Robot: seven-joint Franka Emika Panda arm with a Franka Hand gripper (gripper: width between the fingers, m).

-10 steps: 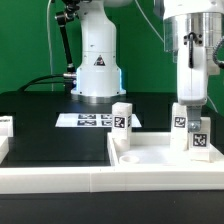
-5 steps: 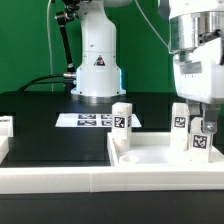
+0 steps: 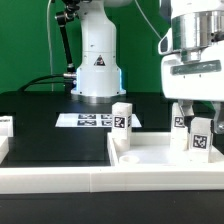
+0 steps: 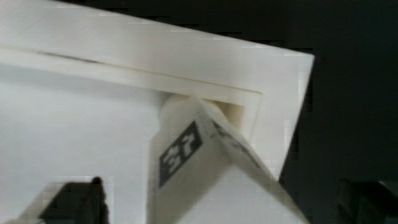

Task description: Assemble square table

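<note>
The white plastic square tabletop slab point(image 3: 165, 157) is being seen lying flat on the black work surface point(image 3: 60, 135), at about five o'clock in the exterior view, its raised rim facing up. Three short white blocky legs with black-and-white tags are being shown upright on it: one leg point(image 3: 121, 121) at the slab's far corner toward the exterior view's left, a second leg point(image 3: 180, 121) farther back at about three o'clock, and a third leg point(image 3: 200, 135) in front of it, near the exterior view's right edge. A fourth tagged white block point(image 3: 5, 124) is being glimpsed at nine o'clock, cut by the frame edge.

The robot's two-finger gripper point(image 3: 197, 106) is being held above the third leg, jaws spread wide and released, with nothing clasped between them; dark fingers point(image 3: 186, 105) are being seen on either side of that leg's top. In the wrist view, the slab's rimmed corner point(image 4: 231, 90) is being looked down on, with the tagged leg point(image 4: 199, 160) standing in that corner and the dark fingertips point(image 4: 71, 200) being shown apart on either side, clear of it.

Behind, at twelve o'clock, the large white robot base point(image 3: 97, 60) is being seen, with the marker board point(image 3: 88, 120) lying flat before it. A long white rail point(image 3: 60, 178) is being shown along the near edge.
</note>
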